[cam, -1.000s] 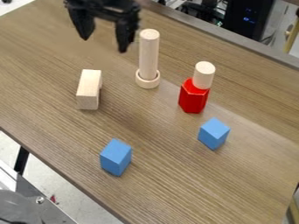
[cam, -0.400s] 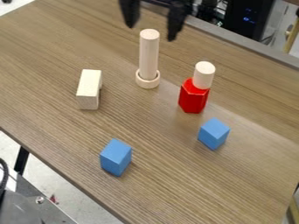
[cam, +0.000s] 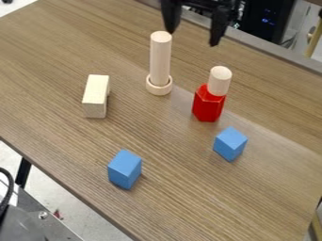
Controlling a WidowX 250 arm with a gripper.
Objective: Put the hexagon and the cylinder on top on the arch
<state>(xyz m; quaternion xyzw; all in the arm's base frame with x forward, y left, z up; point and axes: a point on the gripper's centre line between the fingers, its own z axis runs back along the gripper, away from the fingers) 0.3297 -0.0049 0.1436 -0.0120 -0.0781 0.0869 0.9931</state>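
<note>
From your tool (cam: 192, 38), the hexagon (cam: 208, 104) lies down the view and slightly to the right, so your coming move looks to be a short one toward the camera, then a descent. The hexagon stands on the bench (cam: 176, 207) with the cylinder (cam: 219, 81) upright on its top, both long axes vertical, cylinder end up; I'd judge you want the tool pointing straight down and the pair kept plumb, since the cylinder seems only to rest there and could topple if you bump or tip it. Your tool is spread wide with nothing between its fingers, hanging high near the top edge of the view. Mind the tall rod (cam: 159, 59) in its ring (cam: 159, 88), just left of your line, and the blue block (cam: 230, 143) near the hexagon on the camera side. The pale block I take for the arch (cam: 95, 96) sits well to the left, its length running up and down the view; you'd carry the pair across to it afterward.
</note>
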